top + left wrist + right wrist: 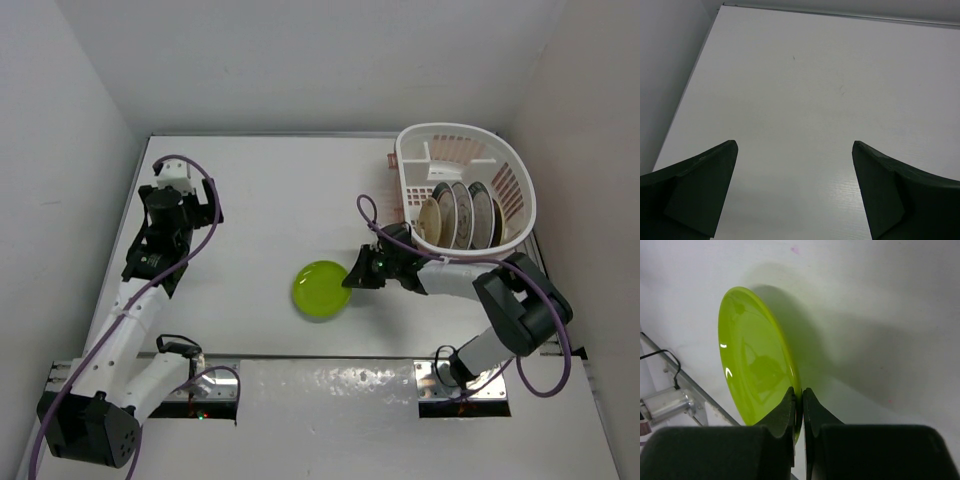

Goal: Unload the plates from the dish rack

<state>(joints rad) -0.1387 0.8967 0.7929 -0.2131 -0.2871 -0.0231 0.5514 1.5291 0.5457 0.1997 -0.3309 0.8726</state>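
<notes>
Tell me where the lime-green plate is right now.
In the top view the lime-green plate is at mid-table, left of the dish rack, its rim pinched by the right gripper.

The lime-green plate [755,365] has a smooth, high-gloss glaze that carries bright highlights and reflections. The dish rack [515,185] is white moulded plastic with a low sheen. The table [815,90] is white and matt, with a faint fine grain. The fingers [695,190] of the left gripper [794,150] are dark, matt and smooth. The base plates [480,385] at the near edge are bright, reflective metal.
</notes>
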